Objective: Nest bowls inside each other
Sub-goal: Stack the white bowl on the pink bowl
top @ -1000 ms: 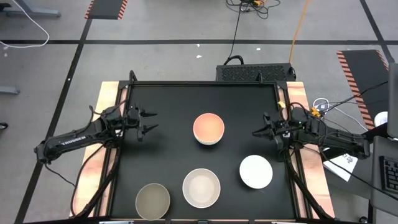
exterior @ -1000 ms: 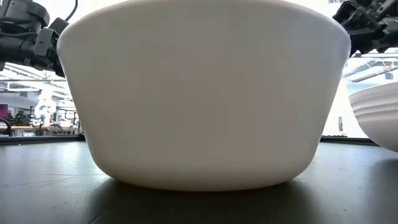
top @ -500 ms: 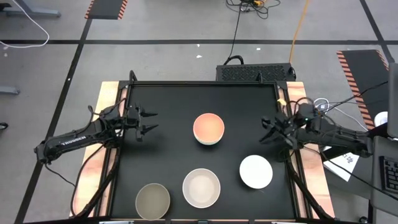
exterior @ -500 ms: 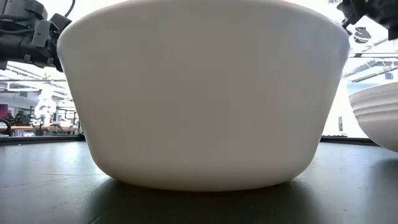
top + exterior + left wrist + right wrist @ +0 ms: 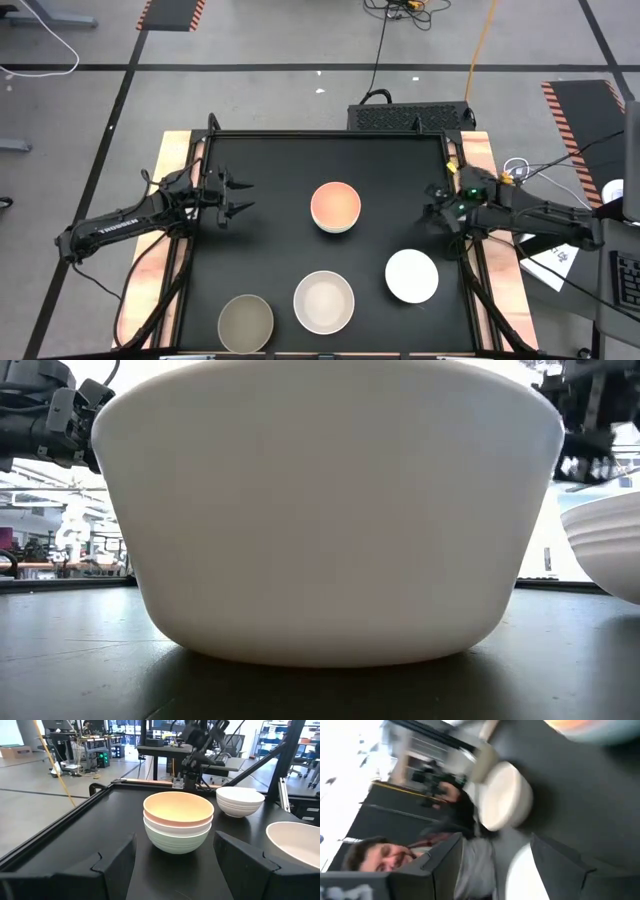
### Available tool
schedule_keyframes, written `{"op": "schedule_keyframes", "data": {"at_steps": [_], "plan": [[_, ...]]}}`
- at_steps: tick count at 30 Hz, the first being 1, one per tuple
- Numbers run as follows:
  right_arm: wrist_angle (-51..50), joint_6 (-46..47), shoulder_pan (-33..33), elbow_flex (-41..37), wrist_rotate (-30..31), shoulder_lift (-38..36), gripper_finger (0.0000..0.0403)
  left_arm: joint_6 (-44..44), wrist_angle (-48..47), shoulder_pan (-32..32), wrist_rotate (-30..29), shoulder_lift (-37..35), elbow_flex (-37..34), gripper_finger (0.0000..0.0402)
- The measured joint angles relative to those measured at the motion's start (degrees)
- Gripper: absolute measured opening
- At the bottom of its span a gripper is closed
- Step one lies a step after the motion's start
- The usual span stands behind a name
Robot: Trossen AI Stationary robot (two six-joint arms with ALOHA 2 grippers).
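Note:
A stack of bowls (image 5: pixel 335 207) stands mid-table: a peach bowl (image 5: pixel 178 807) on top, a pink one (image 5: pixel 177 826) inside a mint green one (image 5: pixel 177 841). Standing alone near the front edge are a white bowl (image 5: pixel 412 276), a cream bowl (image 5: pixel 323 301) and an olive-grey bowl (image 5: pixel 245 322). My left gripper (image 5: pixel 240 197) hovers open at the table's left, pointing at the stack. At the right edge my right gripper (image 5: pixel 432 205) hovers open, nothing between its fingers (image 5: pixel 555 862).
Raised black rails (image 5: pixel 325 134) frame the table. In the low view the cream bowl (image 5: pixel 330 510) fills most of the picture. The right wrist view shows a person (image 5: pixel 385 857) beyond the table. Bare table lies between the stack and each gripper.
My right gripper has drawn back toward the table's right edge and turned about its wrist. The bowls and my left gripper have kept still.

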Motion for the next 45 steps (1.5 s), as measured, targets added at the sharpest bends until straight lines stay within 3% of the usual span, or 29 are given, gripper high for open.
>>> {"op": "schedule_keyframes", "data": {"at_steps": [6, 13, 18, 23, 30, 38, 45], "plan": [[-5.12, -1.54, 2.58, -0.02, 4.49, 4.11, 0.0231, 0.65, -0.15, 0.02, 0.00, 0.00, 0.00, 0.0264], [-8.56, 4.90, 8.16, 0.34, 7.20, 8.73, 0.0231, 1.27, -0.72, 0.00, 0.00, 0.00, 0.02, 0.0264], [-23.74, 5.29, 11.07, 4.73, 16.44, 11.48, 0.0231, 1.92, -1.02, 0.01, 0.00, 0.00, 0.02, 0.0264], [-28.20, 6.63, 14.79, 10.47, 24.52, 12.78, 0.0231, 1.92, -1.09, 0.00, 0.00, 0.00, 0.02, 0.0264], [-29.62, 11.05, 25.80, 16.82, 30.10, 17.68, 0.0231, 1.84, -1.22, 0.01, 0.00, 0.00, 0.02, 0.0264], [-38.61, 24.82, 39.95, 18.40, 33.03, 27.13, 0.0231, 0.12, -0.01, 0.00, 0.04, 0.00, 0.04, 0.0264], [-38.38, 27.84, 44.00, 18.40, 36.10, 33.27, 0.0231, -0.17, 1.58, 0.00, 0.90, -0.02, 0.04, 0.0264]]}}
